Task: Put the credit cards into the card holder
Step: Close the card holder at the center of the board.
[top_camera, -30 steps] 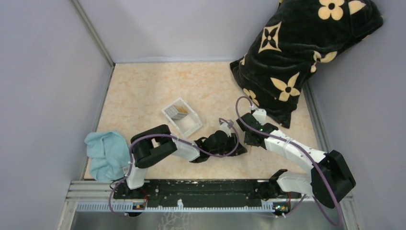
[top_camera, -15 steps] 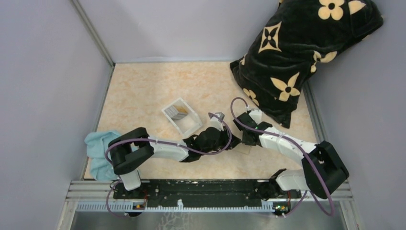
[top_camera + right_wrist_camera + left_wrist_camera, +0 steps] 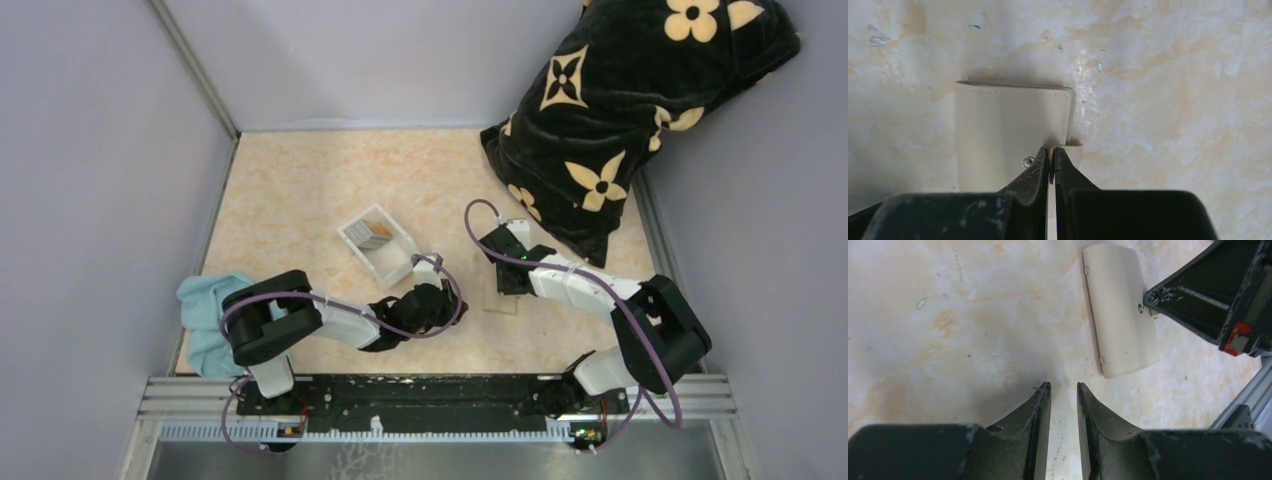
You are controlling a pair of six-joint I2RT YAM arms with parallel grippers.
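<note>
Beige leather, one card holder, its tab pinched by right pincer, left pincer slightly spread, empty

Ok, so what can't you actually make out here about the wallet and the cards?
- Card holder interior: only its outer face shows, so the slots are hidden in every view.
- Snap tab: right wrist view, mostly covered by the right fingers pinching it.
- Credit cards in the tray: top view only, too small to count.
- Card holder, top view: partly behind the right arm.
</note>
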